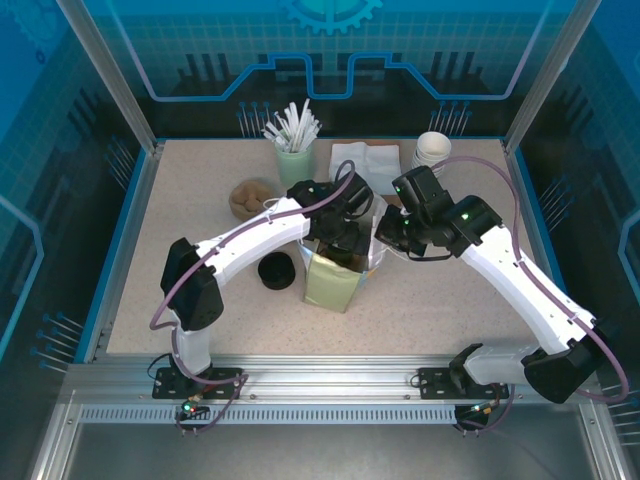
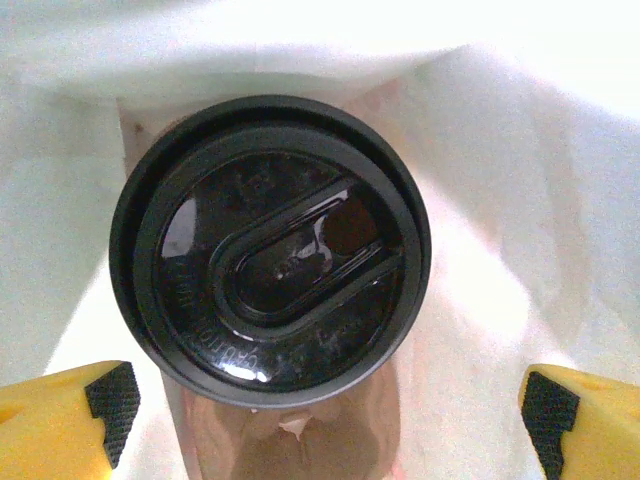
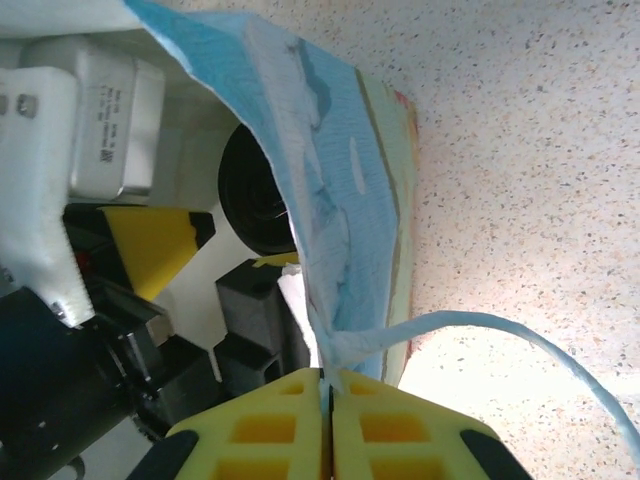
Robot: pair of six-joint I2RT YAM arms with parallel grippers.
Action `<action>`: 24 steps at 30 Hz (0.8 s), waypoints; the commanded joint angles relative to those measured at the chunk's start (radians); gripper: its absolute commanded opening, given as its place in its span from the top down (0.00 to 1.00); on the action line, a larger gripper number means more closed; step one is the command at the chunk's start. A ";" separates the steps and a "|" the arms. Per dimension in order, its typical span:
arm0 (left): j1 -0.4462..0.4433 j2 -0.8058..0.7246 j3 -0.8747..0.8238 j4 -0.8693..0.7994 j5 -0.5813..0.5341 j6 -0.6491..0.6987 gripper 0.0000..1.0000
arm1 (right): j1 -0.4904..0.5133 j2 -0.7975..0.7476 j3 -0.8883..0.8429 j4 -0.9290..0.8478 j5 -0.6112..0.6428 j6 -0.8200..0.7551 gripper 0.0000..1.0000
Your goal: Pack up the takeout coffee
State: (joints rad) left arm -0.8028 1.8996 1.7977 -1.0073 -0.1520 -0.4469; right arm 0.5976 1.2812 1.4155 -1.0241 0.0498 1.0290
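Note:
The takeout coffee's black lid (image 2: 270, 250) faces up at me from inside a white takeout bag (image 1: 335, 280) standing mid-table; the cup under it is mostly hidden. My left gripper (image 2: 325, 410) hangs open in the bag's mouth, its yellow fingertips (image 2: 75, 410) wide apart and clear of the lid. The lid (image 3: 255, 195) also peeks past the bag wall (image 3: 330, 190) in the right wrist view. My right gripper (image 3: 328, 385) is shut on the bag's rim where the strap handle (image 3: 500, 330) is knotted, holding that side up.
A round black object (image 1: 276, 270) lies left of the bag, with a brown bowl (image 1: 252, 198) behind it. At the back stand a pale green tumbler of white sticks (image 1: 295, 150), white napkins (image 1: 365, 158) and stacked white cups (image 1: 432, 150).

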 commanded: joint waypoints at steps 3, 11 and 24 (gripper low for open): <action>0.012 -0.017 0.061 -0.072 -0.018 -0.031 0.01 | 0.024 -0.002 0.053 -0.088 0.068 -0.011 0.96; 0.018 -0.059 0.090 -0.047 0.019 -0.045 0.01 | 0.027 0.021 0.109 -0.155 0.092 -0.021 0.97; 0.016 -0.095 0.118 -0.047 -0.006 -0.056 0.01 | 0.028 0.017 0.175 -0.170 0.101 0.019 0.98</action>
State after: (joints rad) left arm -0.8009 1.8236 1.8931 -1.0271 -0.1406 -0.4919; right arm 0.6109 1.2999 1.5574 -1.1458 0.1207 1.0298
